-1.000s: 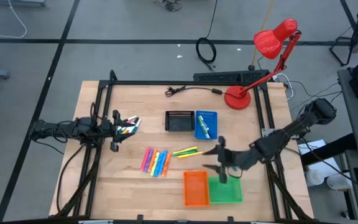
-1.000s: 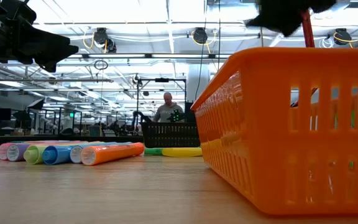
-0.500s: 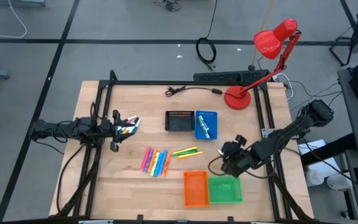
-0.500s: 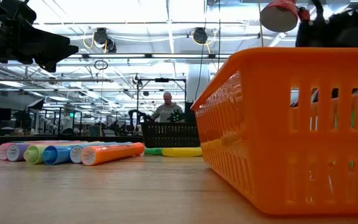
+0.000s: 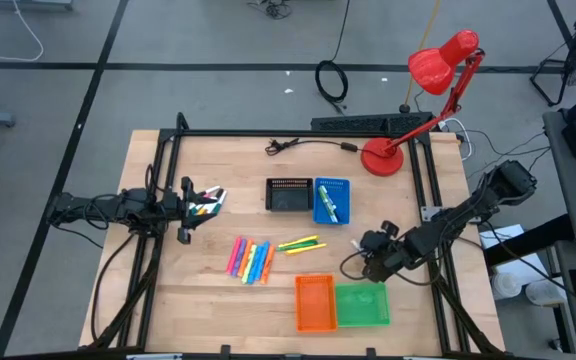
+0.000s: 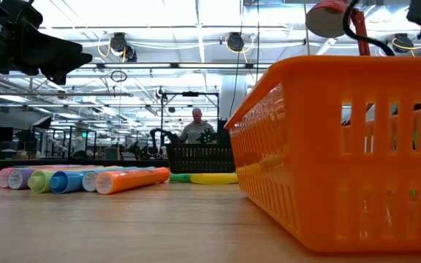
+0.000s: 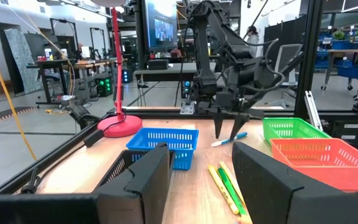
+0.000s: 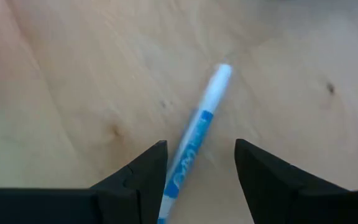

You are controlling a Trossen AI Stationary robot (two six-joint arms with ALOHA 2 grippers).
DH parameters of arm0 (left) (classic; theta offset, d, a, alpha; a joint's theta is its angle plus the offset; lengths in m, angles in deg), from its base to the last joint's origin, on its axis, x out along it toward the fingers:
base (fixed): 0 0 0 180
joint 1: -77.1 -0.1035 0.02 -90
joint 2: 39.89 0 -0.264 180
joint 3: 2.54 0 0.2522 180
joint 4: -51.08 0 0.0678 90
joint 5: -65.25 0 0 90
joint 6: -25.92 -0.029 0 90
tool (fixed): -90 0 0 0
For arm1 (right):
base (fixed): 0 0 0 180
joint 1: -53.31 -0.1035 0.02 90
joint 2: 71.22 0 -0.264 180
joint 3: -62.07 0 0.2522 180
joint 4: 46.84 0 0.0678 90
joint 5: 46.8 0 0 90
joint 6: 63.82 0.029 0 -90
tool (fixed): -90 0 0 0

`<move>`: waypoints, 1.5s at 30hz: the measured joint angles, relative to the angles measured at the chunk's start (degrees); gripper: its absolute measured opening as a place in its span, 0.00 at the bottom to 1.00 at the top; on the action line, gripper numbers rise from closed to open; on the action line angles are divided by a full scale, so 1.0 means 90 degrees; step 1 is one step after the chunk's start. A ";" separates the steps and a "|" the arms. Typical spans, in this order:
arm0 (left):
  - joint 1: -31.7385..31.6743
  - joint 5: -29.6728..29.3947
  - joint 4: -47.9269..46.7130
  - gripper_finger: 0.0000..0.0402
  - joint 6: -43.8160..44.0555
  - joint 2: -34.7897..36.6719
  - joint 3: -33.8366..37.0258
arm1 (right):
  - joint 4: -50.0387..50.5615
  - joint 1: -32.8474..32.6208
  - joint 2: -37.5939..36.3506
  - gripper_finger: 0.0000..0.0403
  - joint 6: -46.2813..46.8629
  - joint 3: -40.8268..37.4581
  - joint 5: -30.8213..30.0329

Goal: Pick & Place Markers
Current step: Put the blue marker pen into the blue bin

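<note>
Right claw [image 7: 229, 134] open over a blue-and-white marker [image 8: 194, 134]
Green tray [image 5: 362, 306] at its 6 o'clock; it has shifted off that tray. Left claw [image 7: 194, 180] parted, empty.

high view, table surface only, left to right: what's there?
Left tool → row of markers → black tray → orange tray → blue tray → green tray → right tool.
</note>
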 joint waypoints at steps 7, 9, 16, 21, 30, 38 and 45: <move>0.0001 0.0001 0.0000 0.45 0.0000 -0.0001 0.0000 | 0.0026 0.0109 -0.0027 0.39 0.0121 -0.0298 0.0078; 0.0000 0.0000 0.0000 0.45 0.0001 0.0000 0.0000 | 0.0131 0.0214 -0.0029 0.35 0.0134 -0.0345 0.0082; 0.0000 0.0000 0.0000 0.45 0.0000 -0.0001 0.0000 | 0.0437 0.0454 -0.0017 0.17 -0.0068 -0.0372 0.0167; 0.0000 0.0000 0.0000 0.45 0.0000 -0.0002 0.0000 | 0.0478 0.0517 -0.0015 0.04 -0.0316 -0.0372 0.0157; 0.0000 0.0000 0.0000 0.45 0.0000 0.0000 0.0000 | 0.0230 0.0552 -0.0320 0.07 -0.0460 -0.0392 -0.0230; 0.0002 0.0000 -0.0014 0.45 0.0000 0.0000 0.0002 | 0.0058 0.0487 -0.0984 0.05 -0.0516 -0.0403 -0.1251; 0.0000 0.0000 -0.0002 0.45 0.0000 0.0000 0.0000 | -0.0986 0.0323 -0.1226 0.05 -0.1197 -0.0403 -0.1368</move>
